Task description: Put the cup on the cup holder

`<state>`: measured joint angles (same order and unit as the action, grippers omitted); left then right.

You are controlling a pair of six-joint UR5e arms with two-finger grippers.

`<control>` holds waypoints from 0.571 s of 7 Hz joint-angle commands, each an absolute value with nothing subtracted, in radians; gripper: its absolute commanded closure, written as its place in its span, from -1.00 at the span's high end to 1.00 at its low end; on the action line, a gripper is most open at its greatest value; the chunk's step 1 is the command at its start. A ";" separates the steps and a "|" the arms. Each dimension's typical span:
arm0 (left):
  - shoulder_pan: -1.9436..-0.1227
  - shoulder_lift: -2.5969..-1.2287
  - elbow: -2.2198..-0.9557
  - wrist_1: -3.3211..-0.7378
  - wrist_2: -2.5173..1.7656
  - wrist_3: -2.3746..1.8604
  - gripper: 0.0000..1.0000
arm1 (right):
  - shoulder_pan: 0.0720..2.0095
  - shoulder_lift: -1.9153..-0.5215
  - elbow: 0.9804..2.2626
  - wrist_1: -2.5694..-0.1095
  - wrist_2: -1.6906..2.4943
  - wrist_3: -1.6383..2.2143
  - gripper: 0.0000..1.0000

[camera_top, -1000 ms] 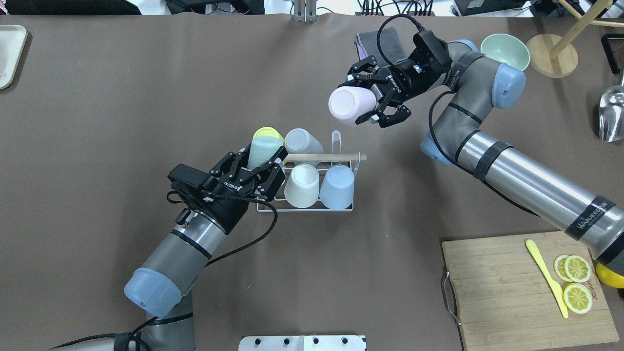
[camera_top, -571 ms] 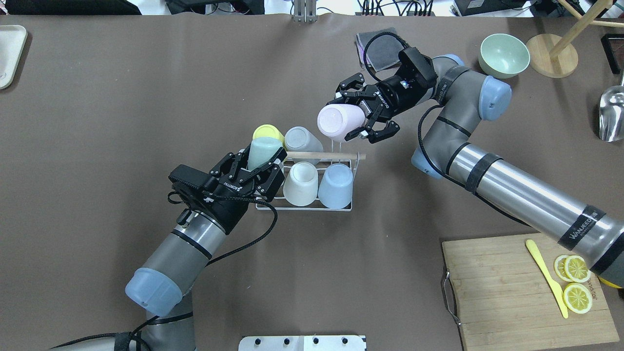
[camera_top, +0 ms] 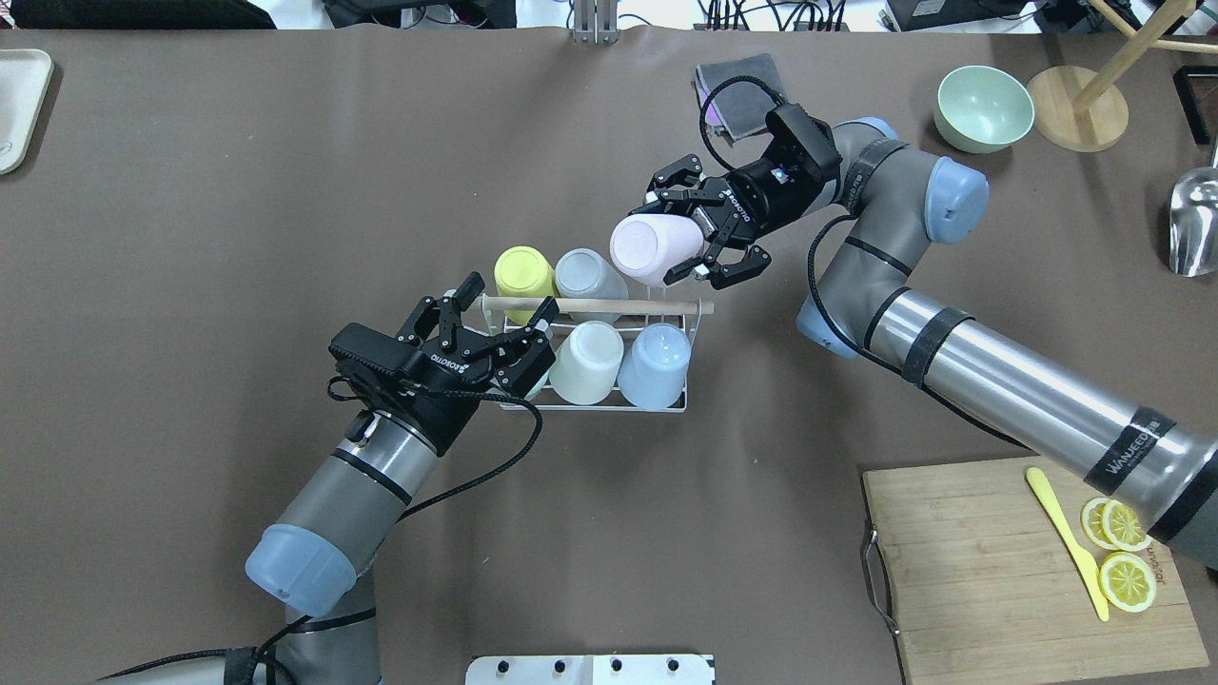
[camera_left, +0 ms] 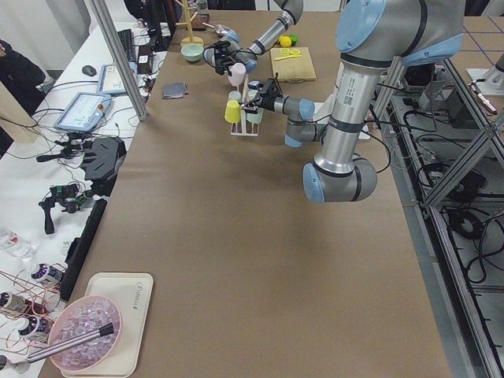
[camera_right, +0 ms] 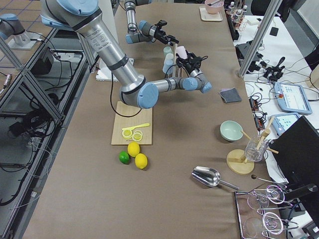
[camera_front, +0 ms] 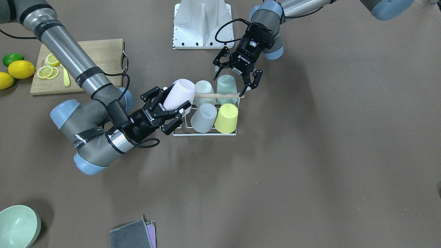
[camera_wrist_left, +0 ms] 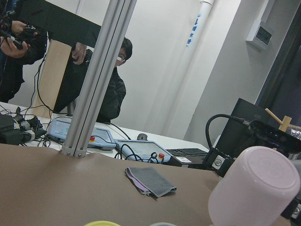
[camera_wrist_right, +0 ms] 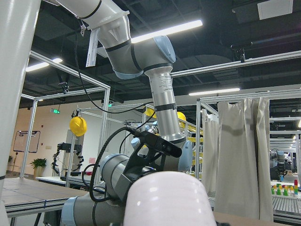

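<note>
Desk [camera_top: 238, 190]: covered edge to edge with a matte brown sheet. The cup holder [camera_top: 628, 306] stands near the desk's middle. Five cups sit upside down on it:
- Row toward the operators' edge: yellow cup [camera_top: 523, 271] and grey cup [camera_top: 588, 274].
- Robot-side row: white cup [camera_top: 585, 362] and blue cup [camera_top: 655, 366], with the mint cup [camera_front: 226, 84] at that row's left end.

Left pincer [camera_front: 231, 82]: jaws spread wide, gripping nothing. The mint cup stands between the fingers.

Right pincer [camera_top: 677, 238]: clamped on the pink cup [camera_top: 642, 249]. The cup is tilted, its bottom pointing away from the palm. It hangs over the holder's right end, on the operators' side. Whether it touches a prong: cannot tell.

Elsewhere on the desk:
- Robot-side right corner: cutting board [camera_top: 999, 561] with lemon slices [camera_top: 1123, 552] and a yellow knife [camera_top: 1066, 538].
- Toward the operators'-side right corner: green bowl [camera_top: 985, 107], wooden stand [camera_top: 1075, 119] and metal scoop [camera_top: 1194, 224].
- Operators' edge: grey cloth [camera_top: 737, 81].
- Operators'-side left corner: tray [camera_left: 134, 315].

Room: aluminium posts [camera_left: 118, 55] rise along the operators' edge. Beyond them runs a white bench [camera_left: 47, 157] strewn with cables and tablets. A person [camera_wrist_left: 113, 89] in a dark jacket and glasses stands past it, with a white wall behind. The right wrist view shows a dark ceiling with strip lights [camera_wrist_right: 169, 30] and pale curtains [camera_wrist_right: 244, 155].
</note>
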<state>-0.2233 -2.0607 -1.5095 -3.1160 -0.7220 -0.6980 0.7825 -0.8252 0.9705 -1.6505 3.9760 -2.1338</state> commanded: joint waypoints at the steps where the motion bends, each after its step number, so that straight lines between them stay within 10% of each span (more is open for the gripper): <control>1: -0.242 -2.060 -1.523 -3.116 -0.722 -0.689 0.96 | 0.782 -0.827 0.971 -1.652 3.978 -2.134 -0.09; 4: -0.389 -2.048 -1.566 -3.053 -0.733 -0.683 0.96 | 0.782 -0.821 0.973 -1.652 3.976 -2.172 -0.07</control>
